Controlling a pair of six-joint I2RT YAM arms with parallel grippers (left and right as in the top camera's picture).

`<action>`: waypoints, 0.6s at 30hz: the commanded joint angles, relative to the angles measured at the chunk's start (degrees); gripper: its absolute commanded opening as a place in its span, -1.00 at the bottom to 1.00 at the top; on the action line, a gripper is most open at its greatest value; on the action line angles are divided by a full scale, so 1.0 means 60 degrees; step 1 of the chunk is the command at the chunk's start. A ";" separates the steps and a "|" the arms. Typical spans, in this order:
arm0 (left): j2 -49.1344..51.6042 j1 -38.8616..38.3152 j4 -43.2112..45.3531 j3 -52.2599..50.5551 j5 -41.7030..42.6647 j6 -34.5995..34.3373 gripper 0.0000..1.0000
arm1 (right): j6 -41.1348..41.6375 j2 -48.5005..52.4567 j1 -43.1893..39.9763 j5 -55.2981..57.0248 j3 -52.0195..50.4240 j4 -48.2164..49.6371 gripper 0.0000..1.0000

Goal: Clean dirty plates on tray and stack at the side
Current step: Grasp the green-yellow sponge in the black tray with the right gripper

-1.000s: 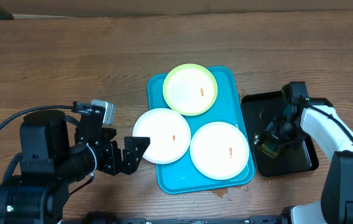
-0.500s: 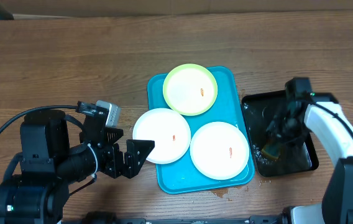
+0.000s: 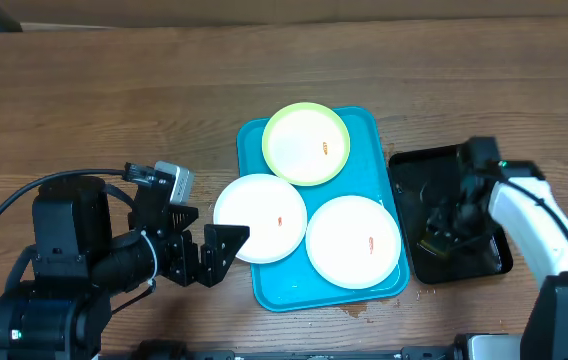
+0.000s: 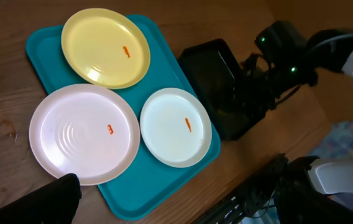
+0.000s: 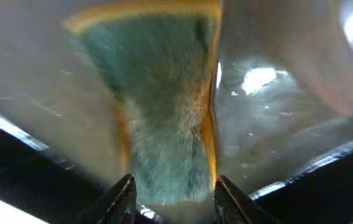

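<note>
While the R gripper hangs low over the black tray at the table's right side, its jaws pinch the near end of a sponge, green face w/ yellow edges, blurred in the wrist view. Wet sheen on the black tray's floor around it. From overhead the sponge is just a small yellowish bit under the R arm.

Tray lies mid-table, just left of the black tray, narrow gap btwn them. All 3 plates sit on it, flat, side by side, none stacked. Green plate at the far end. L plate, white, near-left, hangs over the tray's left rim. R plate, white, near-right, fully inside the rim. Rims of the 3 meet or almost meet; can't tell which. Each has a small orange-red speck approx at ctr.

L gripper is beside the L plate's left edge, jaws spread, nothing btwn them. One finger shows at the corner of the L wrist view, next to that plate's rim; touching or not, can't tell.
</note>
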 commanded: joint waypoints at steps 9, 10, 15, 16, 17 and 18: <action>-0.0018 -0.0036 -0.0011 0.0138 -0.0277 0.0251 1.00 | 0.0765 -0.0047 0.0022 0.0102 -0.1129 0.1883 -0.92; -0.0018 -0.0036 -0.0011 0.0138 -0.0277 0.0251 1.00 | 0.0739 -0.0047 0.0022 0.0102 -0.1016 0.1872 -0.93; -0.0018 -0.0036 -0.0007 0.0138 -0.0277 0.0251 1.00 | 0.0022 -0.0051 0.0022 0.0098 0.0142 0.1005 -0.92; -0.0018 -0.0036 -0.0007 0.0138 -0.0277 0.0251 1.00 | -0.0211 -0.0051 0.0022 0.0102 0.0484 0.0674 -0.87; -0.0018 -0.0036 -0.0007 0.0138 -0.0277 0.0251 1.00 | -0.0321 -0.0051 0.0022 0.0142 0.0725 0.0426 -0.74; -0.0018 -0.0036 -0.0007 0.0138 -0.0280 0.0251 1.00 | -0.0408 -0.0051 0.0022 0.0215 0.1005 0.0142 -0.55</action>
